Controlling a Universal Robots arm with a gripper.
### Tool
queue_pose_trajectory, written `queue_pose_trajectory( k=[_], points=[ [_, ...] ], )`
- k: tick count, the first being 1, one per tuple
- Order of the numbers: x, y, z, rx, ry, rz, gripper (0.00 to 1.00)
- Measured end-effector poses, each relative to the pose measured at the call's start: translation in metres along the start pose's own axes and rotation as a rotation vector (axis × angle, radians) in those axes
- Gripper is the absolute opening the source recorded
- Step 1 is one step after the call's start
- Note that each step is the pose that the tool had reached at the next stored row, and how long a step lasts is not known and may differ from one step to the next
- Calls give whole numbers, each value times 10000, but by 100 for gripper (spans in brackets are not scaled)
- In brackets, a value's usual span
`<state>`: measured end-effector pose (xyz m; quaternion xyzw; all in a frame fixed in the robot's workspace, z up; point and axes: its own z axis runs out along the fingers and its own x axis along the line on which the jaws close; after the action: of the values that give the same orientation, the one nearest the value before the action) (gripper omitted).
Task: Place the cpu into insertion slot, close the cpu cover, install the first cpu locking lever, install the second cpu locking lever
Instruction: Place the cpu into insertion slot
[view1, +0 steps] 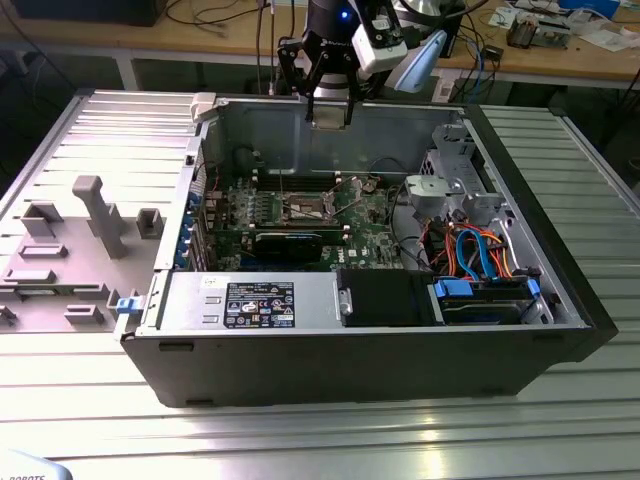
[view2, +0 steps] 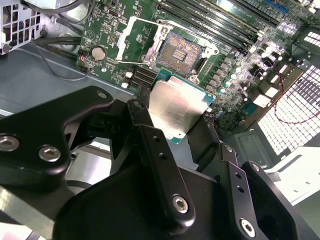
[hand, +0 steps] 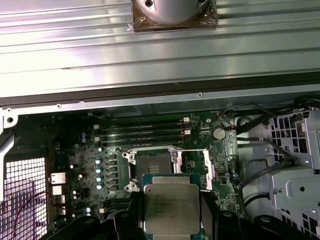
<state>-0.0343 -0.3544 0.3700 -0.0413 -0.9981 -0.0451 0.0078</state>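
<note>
Claw (hand: 171, 212) pinching cpu (hand: 171, 200) edges, insertion slot (hand: 152, 162) uncovered

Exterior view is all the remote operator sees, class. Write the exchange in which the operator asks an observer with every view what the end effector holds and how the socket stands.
Operator: Does the end effector hold anything?
Observer: Yes. In both wrist views it clamps the small flat square cpu with a dull silver metal top.
Operator: Is the small square, silver-rimmed insertion slot free?
Observer: It is empty, with its dark centre bare; the cpu is apart from it.
Operator: And the thin silver metal cpu cover?
Observer: It lies flipped open beside the insertion slot, with green board showing through its window.
</note>
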Motion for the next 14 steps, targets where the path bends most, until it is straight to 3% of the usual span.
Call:
queue_pose_trajectory(
  k=[14],
  points=[
    [0, 0, 1, -10, -51, 576, 54]
  ],
)
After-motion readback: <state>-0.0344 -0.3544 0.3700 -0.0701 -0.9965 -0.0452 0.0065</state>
